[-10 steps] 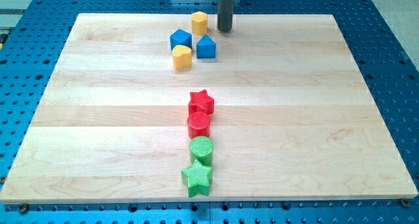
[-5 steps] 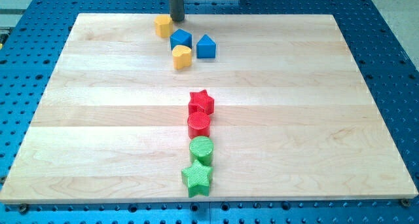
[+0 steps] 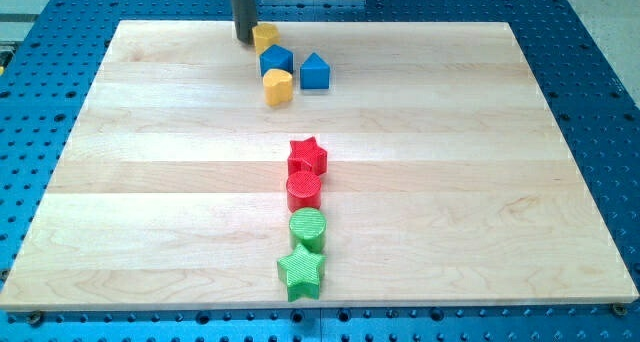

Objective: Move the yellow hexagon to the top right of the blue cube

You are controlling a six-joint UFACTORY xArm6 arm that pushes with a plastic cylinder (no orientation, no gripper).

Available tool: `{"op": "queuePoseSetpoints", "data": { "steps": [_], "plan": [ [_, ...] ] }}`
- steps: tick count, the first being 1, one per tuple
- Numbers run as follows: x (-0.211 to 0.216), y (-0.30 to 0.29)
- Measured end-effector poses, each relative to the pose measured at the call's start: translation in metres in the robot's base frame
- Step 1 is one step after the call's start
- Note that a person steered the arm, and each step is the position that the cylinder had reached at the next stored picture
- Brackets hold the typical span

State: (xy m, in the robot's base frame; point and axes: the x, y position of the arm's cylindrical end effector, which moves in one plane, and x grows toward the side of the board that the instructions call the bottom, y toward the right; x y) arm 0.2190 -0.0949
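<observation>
Our tip (image 3: 243,39) pushes the yellow hexagon (image 3: 265,36) from its left.
Hexagon touches the blue cube's (image 3: 276,60) upper-left; top right unreached. We carry no jaws.

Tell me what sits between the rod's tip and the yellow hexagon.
Nothing. In the camera view my tip stands right against the view's left side of the yellow hexagon, which lies just above the blue cube.

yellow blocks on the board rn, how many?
2. The yellow hexagon sits near the view's top edge, just right of my tip and above-left of the blue cube. The second yellow block sits just below that cube. None appear hidden.
</observation>
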Motion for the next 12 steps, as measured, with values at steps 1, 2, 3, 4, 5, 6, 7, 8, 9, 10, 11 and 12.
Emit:
{"op": "queuePoseSetpoints", "data": {
  "steps": [1,2,3,4,5,6,7,8,9,10,11,12],
  "plan": [
    [-0.015,0.007],
    [-0.027,0.018],
    [-0.026,0.042],
    [-0.021,0.025],
    [-0.017,-0.016],
    [-0.013,-0.030],
    [-0.013,-0.011],
    [-0.013,0.011],
    [-0.013,0.020],
    [-0.013,0.014],
    [-0.012,-0.007],
    [-0.003,0.011]
  ]
}}
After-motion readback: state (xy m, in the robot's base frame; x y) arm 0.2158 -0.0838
